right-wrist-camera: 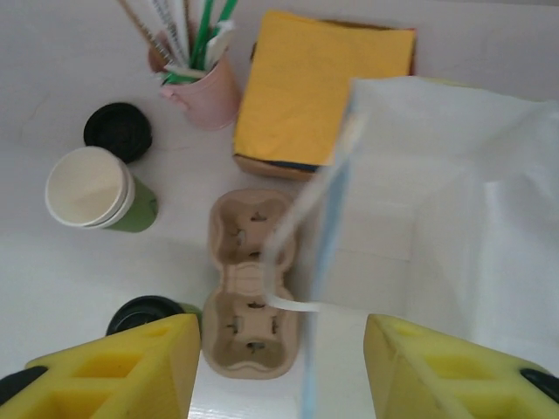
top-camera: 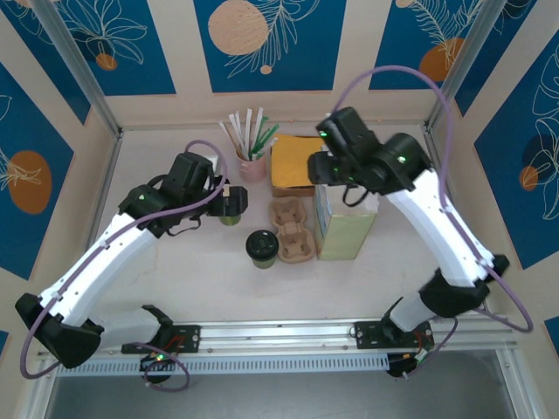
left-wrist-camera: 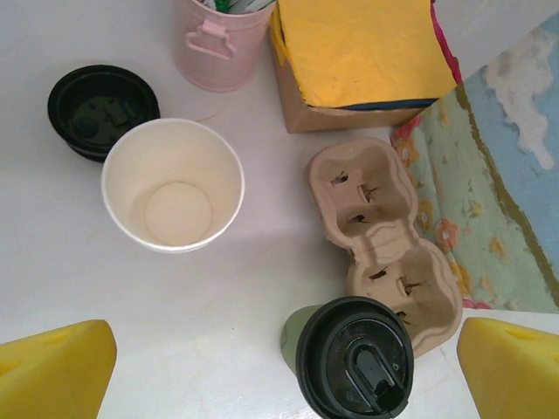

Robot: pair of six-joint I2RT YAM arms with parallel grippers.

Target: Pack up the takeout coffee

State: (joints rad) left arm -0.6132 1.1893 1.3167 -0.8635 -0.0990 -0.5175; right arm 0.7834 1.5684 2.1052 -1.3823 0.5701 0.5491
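Lidded takeout coffee (left-wrist-camera: pixel 354 358) stood beside empty carrier (left-wrist-camera: pixel 384 231); pink cup (right-wrist-camera: pixel 196 87) held straws (right-wrist-camera: pixel 188 30). White tabletop (left-wrist-camera: pixel 218 297), blue walls (top-camera: pixel 131 44). My left pincer (left-wrist-camera: pixel 281 367) gaped empty; right pincer (right-wrist-camera: pixel 279 367) open astride bag (right-wrist-camera: pixel 437 218) rim.

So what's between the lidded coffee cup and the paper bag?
The cardboard cup carrier, between the lidded coffee cup and the paper bag, seen in the top view.

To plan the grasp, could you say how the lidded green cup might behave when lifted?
Being paper, the lidded cup probably dents if squeezed. Its seated lid likely stiffens the rim. Upright and narrow, it may tip if pushed.
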